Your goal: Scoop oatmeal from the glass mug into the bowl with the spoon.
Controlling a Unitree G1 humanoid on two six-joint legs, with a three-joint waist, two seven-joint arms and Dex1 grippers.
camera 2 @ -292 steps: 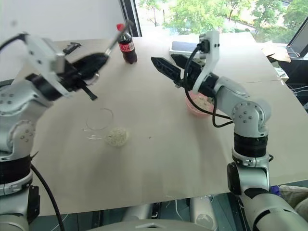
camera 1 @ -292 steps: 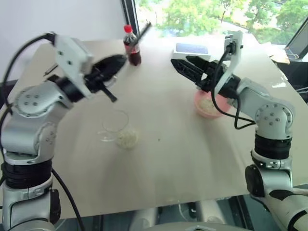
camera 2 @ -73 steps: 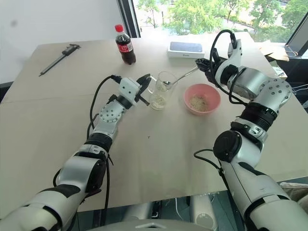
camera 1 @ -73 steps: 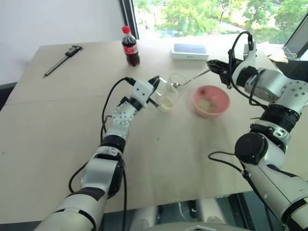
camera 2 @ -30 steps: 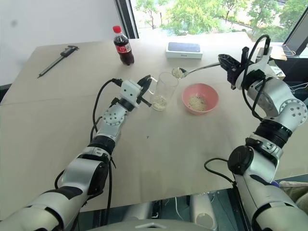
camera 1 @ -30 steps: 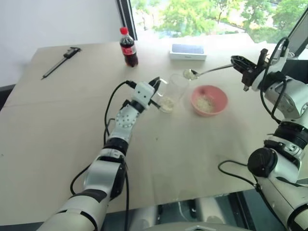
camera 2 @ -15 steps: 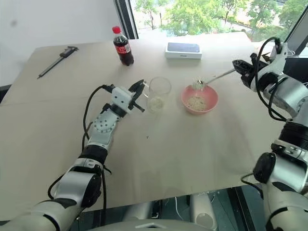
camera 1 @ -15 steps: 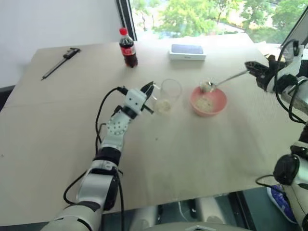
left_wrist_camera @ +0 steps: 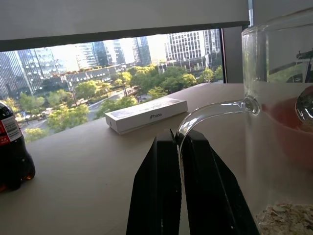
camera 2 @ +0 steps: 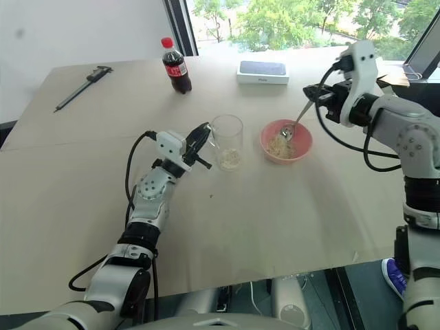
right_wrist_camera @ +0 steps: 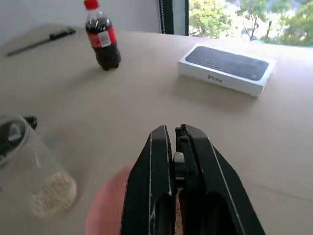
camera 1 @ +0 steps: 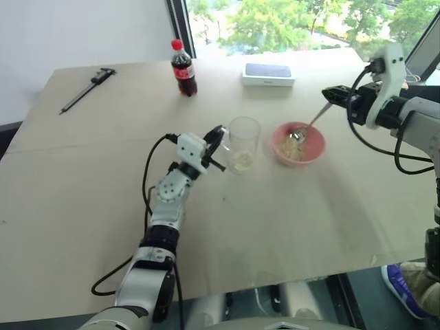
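Beige bench point(camera 1: 289, 206): at twelve o'clock, a white box point(left_wrist_camera: 146, 114) reads "iPhone". Left tool point(left_wrist_camera: 179, 147) pinches the glass mug point(camera 1: 243, 143) handle; right tool point(right_wrist_camera: 174, 161) clamps the spoon point(camera 1: 304, 128), dipped in the bowl point(camera 1: 315, 149).

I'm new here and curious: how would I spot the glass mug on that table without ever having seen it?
Start at the wide tan table and find the pink bowl near its middle. Just beside it stands the glass mug, its thin handle pinched by the left gripper. It is the one see-through thing there, with pale oatmeal at its bottom, unlike the dark cola bottle farther back.
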